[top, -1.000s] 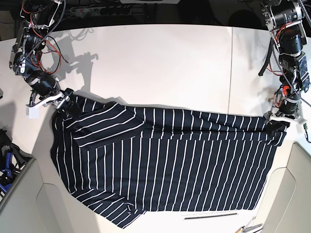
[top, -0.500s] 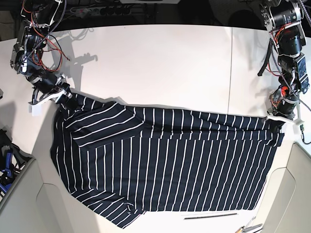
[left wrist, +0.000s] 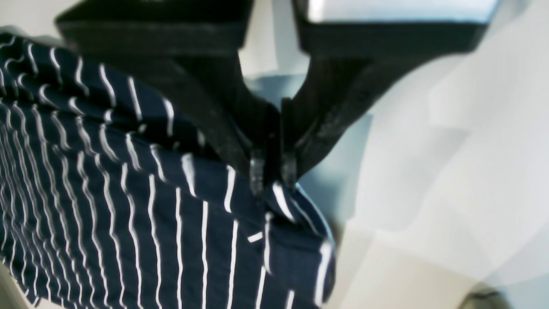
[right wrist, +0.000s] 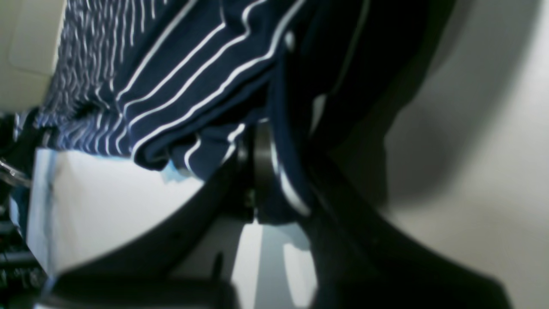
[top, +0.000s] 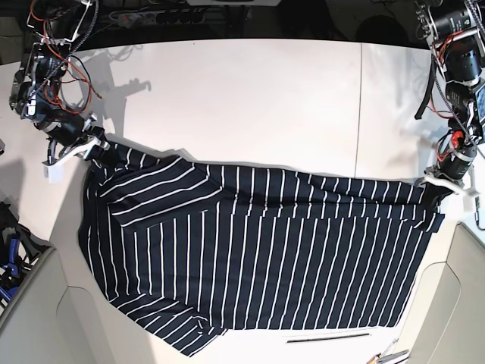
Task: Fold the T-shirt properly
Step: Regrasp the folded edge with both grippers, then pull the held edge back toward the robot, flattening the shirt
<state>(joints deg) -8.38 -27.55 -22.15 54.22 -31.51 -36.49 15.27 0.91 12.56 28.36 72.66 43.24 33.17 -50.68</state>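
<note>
The T-shirt (top: 258, 250), dark navy with thin white stripes, lies spread across the white table (top: 250, 98). My left gripper (top: 442, 191), at the right of the base view, is shut on the shirt's far right corner. In the left wrist view its fingertips (left wrist: 256, 171) pinch the striped edge of the T-shirt (left wrist: 128, 214). My right gripper (top: 95, 150), at the left of the base view, is shut on the far left corner. In the right wrist view the T-shirt (right wrist: 193, 64) is bunched between that gripper's (right wrist: 257, 171) dark fingers.
A thin black rod (top: 330, 337) lies at the table's near edge, just below the shirt's hem. Cables and a power strip (top: 151, 15) show at the sides. Beige panels (top: 30, 318) flank the near corners. A seam (top: 358, 106) crosses the table at right.
Both grippers have gone from open to shut on the shirt's far corners. They have hardly moved outward yet, and the far edge of the shirt lies nearly as before.
</note>
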